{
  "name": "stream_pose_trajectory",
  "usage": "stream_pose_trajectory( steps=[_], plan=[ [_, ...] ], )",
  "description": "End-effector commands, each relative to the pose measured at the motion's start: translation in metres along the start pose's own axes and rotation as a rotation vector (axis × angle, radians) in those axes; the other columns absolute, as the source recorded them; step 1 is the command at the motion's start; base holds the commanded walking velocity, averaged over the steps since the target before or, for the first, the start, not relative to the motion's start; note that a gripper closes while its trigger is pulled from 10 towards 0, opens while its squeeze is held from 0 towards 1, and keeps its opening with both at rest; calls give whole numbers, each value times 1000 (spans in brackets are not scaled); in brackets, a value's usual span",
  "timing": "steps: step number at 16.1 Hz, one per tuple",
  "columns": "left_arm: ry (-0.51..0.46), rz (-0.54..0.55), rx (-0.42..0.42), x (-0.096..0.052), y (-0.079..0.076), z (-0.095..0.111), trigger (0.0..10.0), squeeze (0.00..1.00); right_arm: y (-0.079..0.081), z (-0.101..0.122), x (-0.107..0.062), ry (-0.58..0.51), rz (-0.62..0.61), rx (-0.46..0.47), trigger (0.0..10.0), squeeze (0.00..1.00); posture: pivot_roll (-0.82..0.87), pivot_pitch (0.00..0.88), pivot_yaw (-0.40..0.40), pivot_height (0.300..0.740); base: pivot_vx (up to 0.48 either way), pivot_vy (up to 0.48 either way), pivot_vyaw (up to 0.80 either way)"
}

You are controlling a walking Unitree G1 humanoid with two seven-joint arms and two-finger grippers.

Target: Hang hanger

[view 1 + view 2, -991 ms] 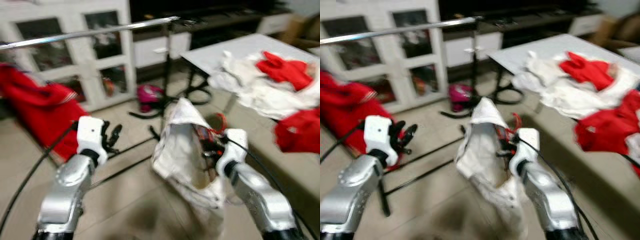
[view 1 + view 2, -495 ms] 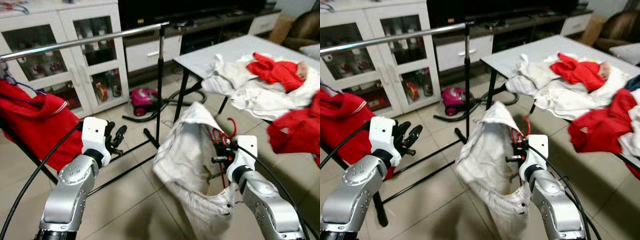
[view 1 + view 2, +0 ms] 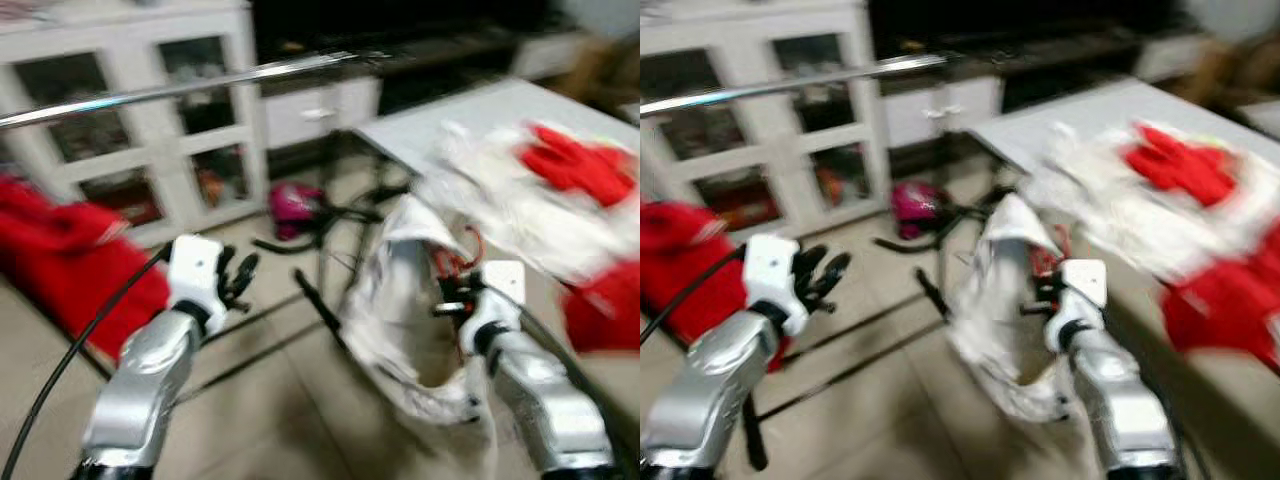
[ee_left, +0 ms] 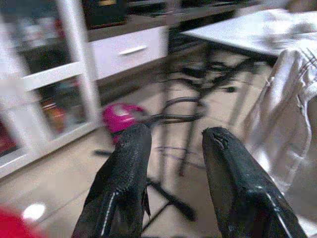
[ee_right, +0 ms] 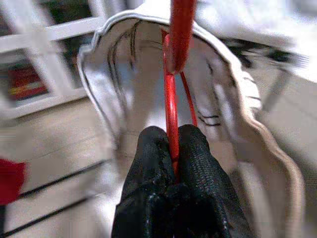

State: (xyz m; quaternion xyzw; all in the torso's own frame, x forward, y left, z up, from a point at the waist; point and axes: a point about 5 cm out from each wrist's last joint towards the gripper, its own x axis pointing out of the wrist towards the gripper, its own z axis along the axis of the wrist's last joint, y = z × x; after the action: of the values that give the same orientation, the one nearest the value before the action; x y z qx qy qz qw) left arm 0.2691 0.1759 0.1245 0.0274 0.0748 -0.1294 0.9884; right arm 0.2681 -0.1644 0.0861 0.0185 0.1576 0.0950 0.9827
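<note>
Here the red hanger (image 5: 171,106) stands roughly upright, its wire running up from the right end effector (image 5: 172,148) to the hook end just above, and a white garment (image 3: 395,310) is draped over it and sags below the robot's right arm. The right end effector's two black fingers (image 5: 198,148) are pressed together on the hanger's wire, pinching it high up, just below the hook. In the head views, which are blurred, this end effector (image 3: 452,305) holds the hanger and garment out in front of the robot, over the tiled floor (image 3: 270,420), near the corner of the table (image 3: 440,110) that carries a heap of white and red clothes (image 3: 540,180).

The left end effector (image 4: 173,148) has its fingers spread apart and holds nothing; it is raised before the robot (image 3: 235,280). Above and beyond it runs the metal rail (image 3: 180,88) of a clothes rack, slanting across the scene, with a red garment (image 3: 70,260) hanging at its left part. A pink vacuum cleaner (image 3: 292,200) lies on the floor by the white cabinet (image 3: 150,130).
</note>
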Motion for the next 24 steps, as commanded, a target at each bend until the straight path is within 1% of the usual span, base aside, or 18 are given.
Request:
stream_pose_trajectory(
  steps=[1,5,9,10,13,17,20,21,22,23,24],
  plan=[
    [-5,-2,2,1,-2,3,10000,0,4,19,2,-84,33,-23,10000,0,38,0,-8,740,334,0,800],
    [-8,-9,18,1,-4,5,10000,0,9,20,6,-82,89,-39,10000,0,46,0,-9,740,333,0,800],
    [-18,-20,38,0,-5,9,10000,0,10,26,9,-105,79,-51,10000,0,51,0,-15,740,331,0,733],
    [-27,-29,40,0,-7,10,10000,0,8,27,10,-114,70,-24,10000,0,51,0,-15,740,334,0,0],
    [-35,-38,46,-1,-9,12,10000,0,7,32,11,-124,71,-40,10000,0,51,0,-21,740,330,0,0],
    [-45,-59,74,-1,-13,15,10000,0,10,41,14,-143,83,-64,10000,0,50,0,-29,740,330,0,0],
    [-52,-108,108,-1,-20,18,10000,0,8,55,18,-146,56,-120,10000,0,48,0,-33,740,328,0,0],
    [-52,-108,108,-1,-20,18,10000,0,8,55,18,-146,56,-120,10000,0,48,0,-33,740,326,0,0],
    [-57,-125,112,-1,-22,19,10000,0,9,65,20,-164,47,-136,10000,0,47,0,-35,740,330,0,0],
    [-60,-132,113,-1,-23,19,10000,0,9,68,21,-173,44,-139,10000,0,46,0,-36,740,326,0,0],
    [-68,-152,119,-2,-26,21,10000,0,12,76,24,-183,49,-143,10000,0,45,0,-34,740,330,0,0]
  ],
)
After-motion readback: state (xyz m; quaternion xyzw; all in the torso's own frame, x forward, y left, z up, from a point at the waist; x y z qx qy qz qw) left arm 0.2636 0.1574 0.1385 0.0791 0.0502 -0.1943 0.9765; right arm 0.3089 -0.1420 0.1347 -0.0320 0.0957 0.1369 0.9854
